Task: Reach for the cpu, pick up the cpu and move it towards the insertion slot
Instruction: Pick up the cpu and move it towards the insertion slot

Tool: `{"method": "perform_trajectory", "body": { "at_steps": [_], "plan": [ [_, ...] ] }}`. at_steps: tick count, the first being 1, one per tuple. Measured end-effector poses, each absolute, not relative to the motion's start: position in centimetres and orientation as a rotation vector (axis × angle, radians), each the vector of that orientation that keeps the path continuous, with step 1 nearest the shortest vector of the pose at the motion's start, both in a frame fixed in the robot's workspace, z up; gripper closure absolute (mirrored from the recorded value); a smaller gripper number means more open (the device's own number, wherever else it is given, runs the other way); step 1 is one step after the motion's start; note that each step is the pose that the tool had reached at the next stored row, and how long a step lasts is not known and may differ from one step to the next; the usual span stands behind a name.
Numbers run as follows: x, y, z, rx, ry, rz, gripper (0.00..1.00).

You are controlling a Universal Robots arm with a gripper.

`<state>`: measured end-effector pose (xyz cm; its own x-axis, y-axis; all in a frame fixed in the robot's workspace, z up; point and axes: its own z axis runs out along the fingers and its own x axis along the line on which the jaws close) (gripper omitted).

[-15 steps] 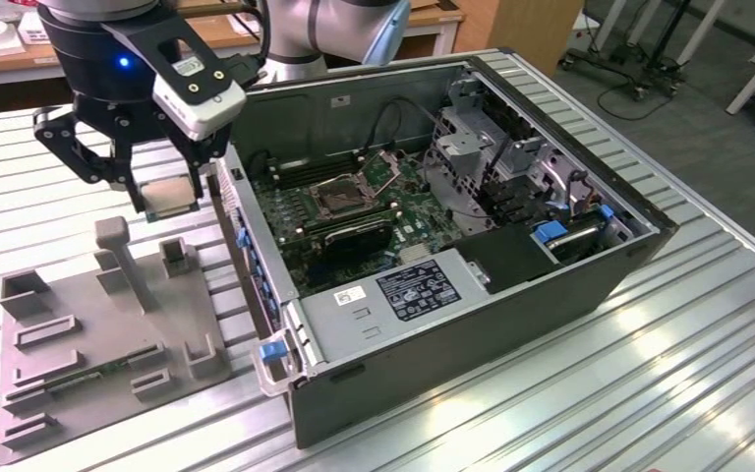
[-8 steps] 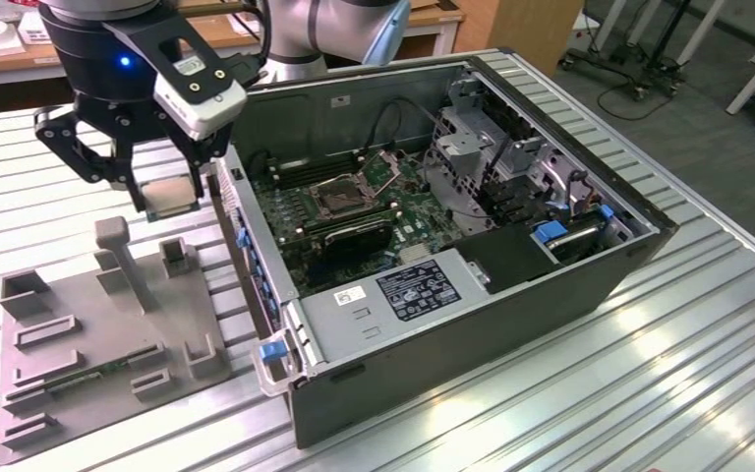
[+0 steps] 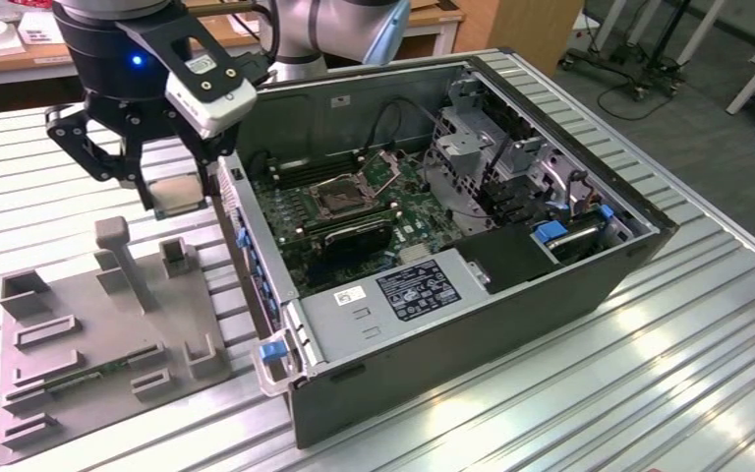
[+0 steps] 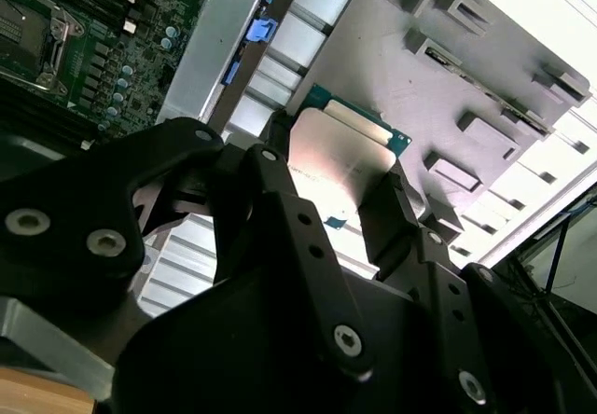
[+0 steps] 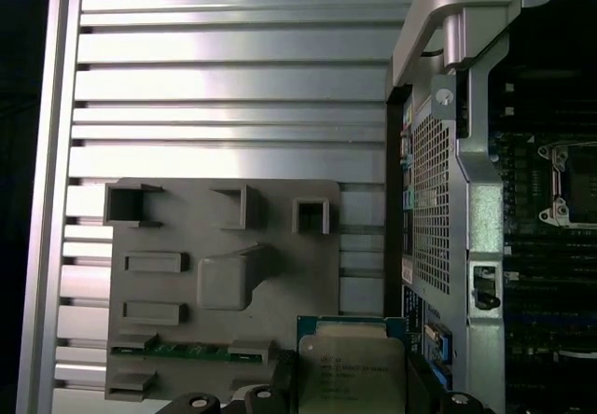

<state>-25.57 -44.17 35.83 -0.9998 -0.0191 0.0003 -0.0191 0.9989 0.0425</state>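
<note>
Exterior view looks down from above; both close wrist views share the grey fixture (image 4: 373,60) (image 5: 177,227)

No text legible. Faint print lines on the cpu (image 5: 352,369); dark label (image 3: 417,290) and white sticker (image 3: 350,296) on grey metal cover (image 3: 338,332), all unreadable.

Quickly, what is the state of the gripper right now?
Gripper: closed, holding the cpu.
</note>
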Motion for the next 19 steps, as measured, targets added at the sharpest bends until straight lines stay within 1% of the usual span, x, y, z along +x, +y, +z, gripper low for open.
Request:
{"method": "perform_trajectory", "body": {
  "at_steps": [19],
  "plan": [
    [-24.2, -44.2, 35.8, 0.03, -3.14, -0.067, 0.46]
  ]
}}
